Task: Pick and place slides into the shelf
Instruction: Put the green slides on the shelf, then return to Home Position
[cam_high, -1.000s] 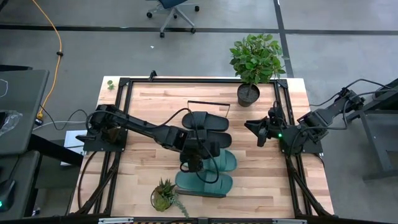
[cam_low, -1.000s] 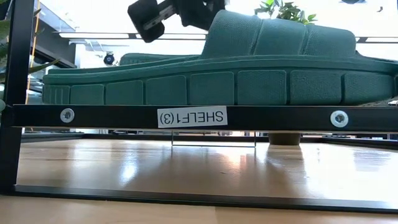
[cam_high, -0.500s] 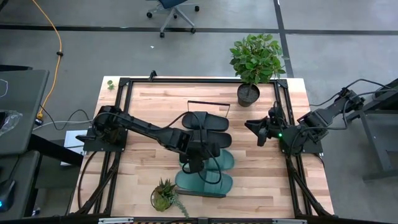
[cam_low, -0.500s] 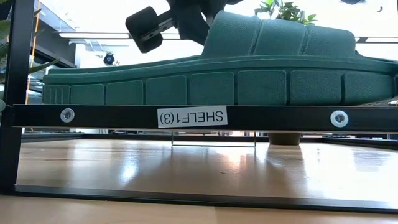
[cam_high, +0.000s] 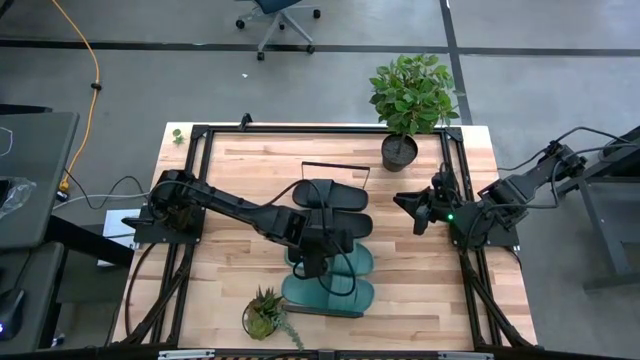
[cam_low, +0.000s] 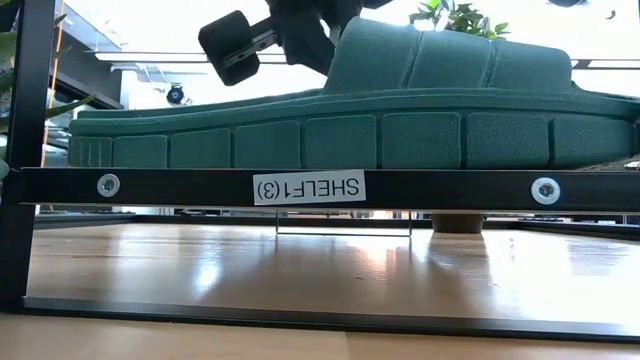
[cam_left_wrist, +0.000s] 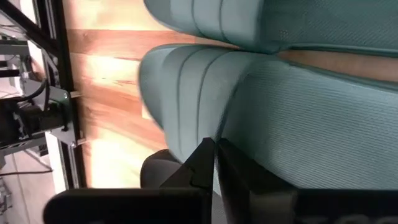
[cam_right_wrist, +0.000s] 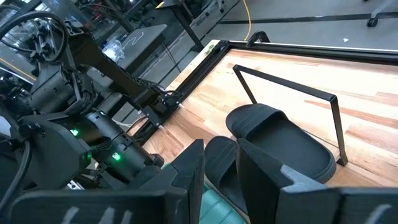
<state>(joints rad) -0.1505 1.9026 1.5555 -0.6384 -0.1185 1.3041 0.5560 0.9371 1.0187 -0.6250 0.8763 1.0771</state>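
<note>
Four slides lie side by side by their soles on the shelf (cam_high: 336, 164), between its black end rails. Two black slides (cam_high: 328, 194) sit at the far end, also seen as black slides (cam_right_wrist: 280, 137). Toward the near end come a teal slide (cam_high: 352, 258) and a second teal slide (cam_high: 330, 293), which fills the low view as the teal slide (cam_low: 350, 120) above the labelled rail (cam_low: 450, 188). My left gripper (cam_high: 308, 262) is down over the middle teal slide, shut just above its strap. My right gripper (cam_high: 415, 210) hovers open at the table's right side. My left gripper (cam_left_wrist: 215, 168) is shut just above the ribbed strap's edge (cam_left_wrist: 219, 140) of the teal slide, near the slide's middle. The fingers (cam_left_wrist: 200, 171) hold nothing, coming from above and from the table's left. The slide lies flat with its sole on the shelf.
A tall potted plant (cam_high: 410, 100) stands at the table's far right corner, and a small succulent (cam_high: 265, 315) near the front edge, left of the shelf's near rail. A black frame runs around the tabletop. Bare wood lies left and right of the shelf.
My left gripper has moved a little toward the table's left and slightly down. The teal slide under it has not moved. The other slides have stayed in place.
</note>
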